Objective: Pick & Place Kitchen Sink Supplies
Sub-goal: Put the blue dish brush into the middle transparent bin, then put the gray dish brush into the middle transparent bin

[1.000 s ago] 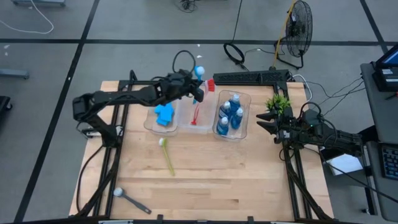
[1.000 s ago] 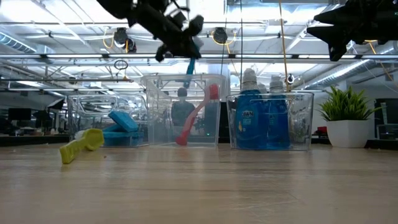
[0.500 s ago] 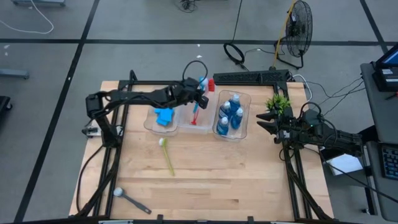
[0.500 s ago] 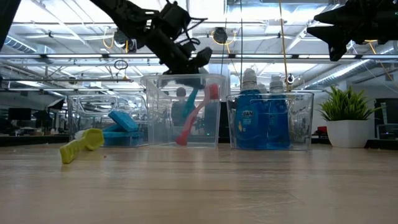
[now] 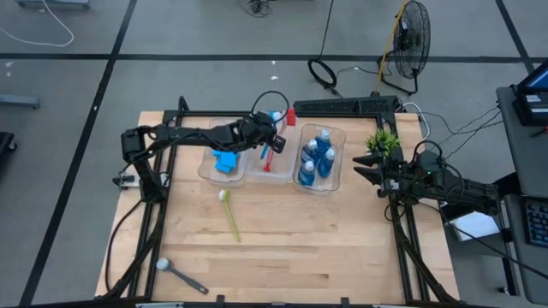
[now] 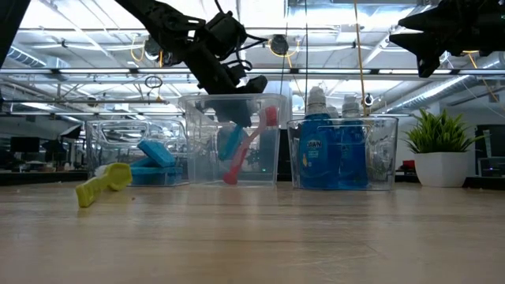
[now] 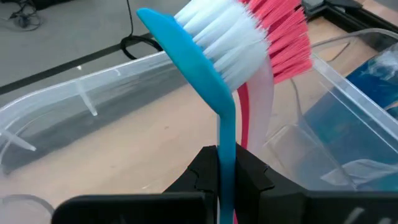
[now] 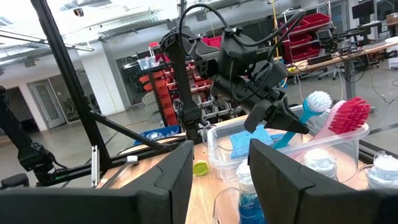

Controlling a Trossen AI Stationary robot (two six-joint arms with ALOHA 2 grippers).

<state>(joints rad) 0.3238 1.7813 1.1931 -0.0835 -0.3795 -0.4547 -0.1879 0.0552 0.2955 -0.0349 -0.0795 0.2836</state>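
High view: we see three clear bins in a row, holding blue sponges [image 5: 226,160], a red brush [image 5: 267,157] and blue bottles [image 5: 318,157]. Two brushes, yellow-green [image 5: 229,214] and grey-black [image 5: 180,275], lie on the table. Left gripper [image 5: 272,137] clamps the blue brush [image 7: 211,68] inside the middle bin [image 5: 267,174]. Right gripper [image 5: 363,169] hovers half-spread beside the plant [image 5: 383,141]

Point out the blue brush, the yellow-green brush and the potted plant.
blue brush [image 7: 214,37]: left wrist view, white bristles of its head.
yellow-green brush [image 5: 231,218]: high view, middle of its handle.
potted plant [image 6: 440,132]: low view, its leaves.
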